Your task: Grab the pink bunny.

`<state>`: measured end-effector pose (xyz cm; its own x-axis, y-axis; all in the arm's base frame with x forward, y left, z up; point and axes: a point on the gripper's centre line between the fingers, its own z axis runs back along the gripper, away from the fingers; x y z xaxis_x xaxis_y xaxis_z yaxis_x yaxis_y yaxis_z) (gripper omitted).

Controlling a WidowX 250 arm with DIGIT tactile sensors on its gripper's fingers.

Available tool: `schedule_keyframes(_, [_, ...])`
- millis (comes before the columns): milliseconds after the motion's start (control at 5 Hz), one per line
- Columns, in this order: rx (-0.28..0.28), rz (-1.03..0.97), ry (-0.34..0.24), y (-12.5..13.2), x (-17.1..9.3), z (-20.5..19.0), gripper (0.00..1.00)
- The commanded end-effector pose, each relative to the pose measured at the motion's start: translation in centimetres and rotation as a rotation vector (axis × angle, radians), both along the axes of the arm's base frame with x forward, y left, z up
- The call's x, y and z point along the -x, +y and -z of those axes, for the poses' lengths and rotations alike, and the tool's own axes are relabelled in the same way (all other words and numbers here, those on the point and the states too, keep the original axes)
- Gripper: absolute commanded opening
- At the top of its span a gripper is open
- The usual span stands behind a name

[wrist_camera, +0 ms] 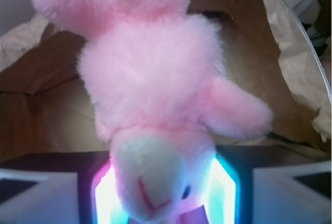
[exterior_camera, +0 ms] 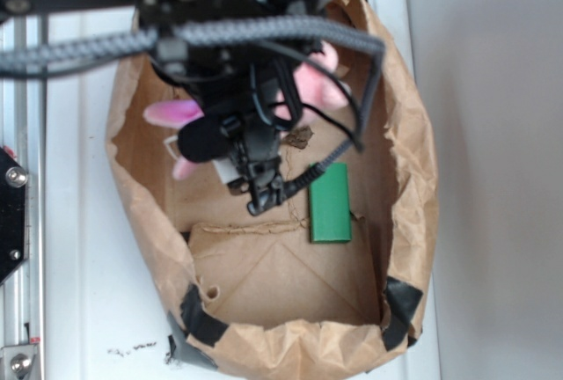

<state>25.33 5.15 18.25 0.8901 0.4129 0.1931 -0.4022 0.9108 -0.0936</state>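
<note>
One pink bunny (wrist_camera: 155, 89) fills the wrist view, held up off the paper bag's floor with its white face between the two lit fingers (wrist_camera: 223, 187) of the claw (wrist_camera: 163, 193). Its long axis runs straight away from the claw, head nearest, limbs splayed beyond. The jaws stand narrow against the head on both sides; they truly grip it.
</note>
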Motion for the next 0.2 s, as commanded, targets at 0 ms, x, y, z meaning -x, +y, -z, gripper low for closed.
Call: schedule_keyframes(0, [-0.013,-0.049,-0.115,1.29,-0.63,-1.02,0.00])
